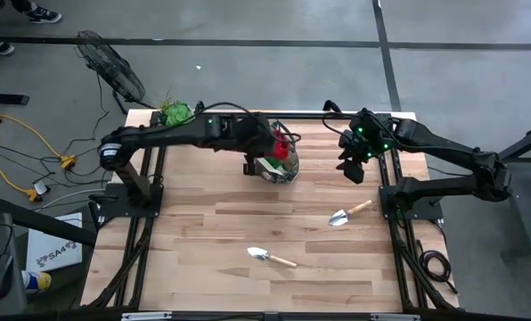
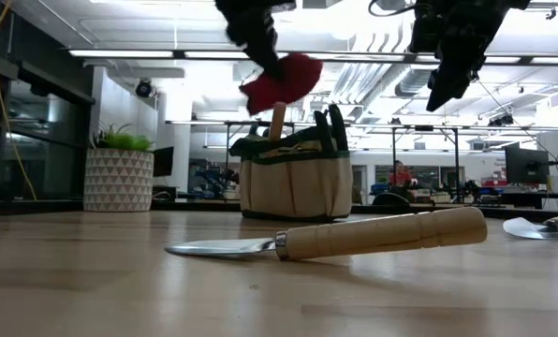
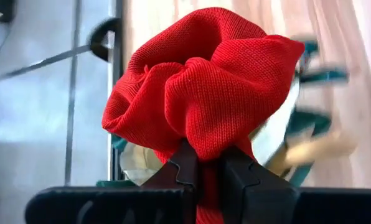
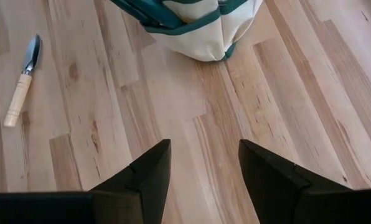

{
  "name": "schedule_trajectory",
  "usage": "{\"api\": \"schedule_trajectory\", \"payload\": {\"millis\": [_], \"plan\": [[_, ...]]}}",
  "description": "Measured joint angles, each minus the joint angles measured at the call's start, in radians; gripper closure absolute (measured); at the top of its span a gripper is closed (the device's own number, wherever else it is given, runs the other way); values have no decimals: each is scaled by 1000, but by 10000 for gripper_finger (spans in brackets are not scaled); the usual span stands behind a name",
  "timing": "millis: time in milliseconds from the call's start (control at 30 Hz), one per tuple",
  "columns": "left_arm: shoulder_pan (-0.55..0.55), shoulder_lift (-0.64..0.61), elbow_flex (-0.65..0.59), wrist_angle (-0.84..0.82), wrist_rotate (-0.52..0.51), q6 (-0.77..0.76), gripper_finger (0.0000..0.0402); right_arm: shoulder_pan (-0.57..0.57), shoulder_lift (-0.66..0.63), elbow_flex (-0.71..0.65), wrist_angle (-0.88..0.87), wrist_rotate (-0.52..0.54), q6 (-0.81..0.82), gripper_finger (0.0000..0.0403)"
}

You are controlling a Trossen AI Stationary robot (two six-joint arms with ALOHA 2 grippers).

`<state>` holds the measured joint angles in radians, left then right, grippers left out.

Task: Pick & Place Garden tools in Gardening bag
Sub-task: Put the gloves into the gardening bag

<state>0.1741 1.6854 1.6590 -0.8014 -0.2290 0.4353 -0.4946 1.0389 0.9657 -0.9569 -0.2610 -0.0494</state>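
The beige gardening bag (image 1: 279, 165) with green trim stands on the table's far middle; dark handles and a wooden handle stick out of its top (image 2: 302, 131). My left gripper (image 1: 270, 143) is shut on a red cloth piece (image 3: 204, 81), above the bag (image 2: 293, 183). My right gripper (image 1: 355, 169) is open and empty, high above the table to the bag's right (image 4: 201, 168). Two trowels lie flat on the table: one near the middle (image 1: 270, 258), one toward the right (image 1: 348, 213). My left gripper pinches a bunched fold of the red cloth (image 3: 207, 152) between its two fingers. The fingers come from above, pointing down. The cloth is crumpled into a ball beyond the fingertips, lifted clear, above the bag's open top (image 2: 281, 82).
A green plant in a white pot (image 1: 175, 112) stands at the table's far left corner. The near half of the wooden table (image 1: 212, 276) holds only the two trowels. The arms' frame posts run along both side edges.
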Motion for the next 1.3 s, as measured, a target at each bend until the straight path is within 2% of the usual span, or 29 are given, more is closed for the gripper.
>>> {"api": "schedule_trajectory", "payload": {"millis": [233,433,500,800,933,1100,1300], "plan": [[45,56,2,29,6,299,379,0,0,0,6,20,5,222],[49,102,0,46,-2,430,379,-2,1,0,7,89,41,222],[47,120,-1,48,-42,457,379,-2,1,0,8,105,53,222],[28,203,-1,61,-89,559,379,-3,1,0,18,114,114,222],[14,225,-1,52,-65,586,379,-3,1,0,20,126,132,222],[5,238,-1,89,11,588,379,-3,1,0,20,131,135,222],[8,269,1,106,33,572,379,-3,1,0,29,130,135,222]]}}
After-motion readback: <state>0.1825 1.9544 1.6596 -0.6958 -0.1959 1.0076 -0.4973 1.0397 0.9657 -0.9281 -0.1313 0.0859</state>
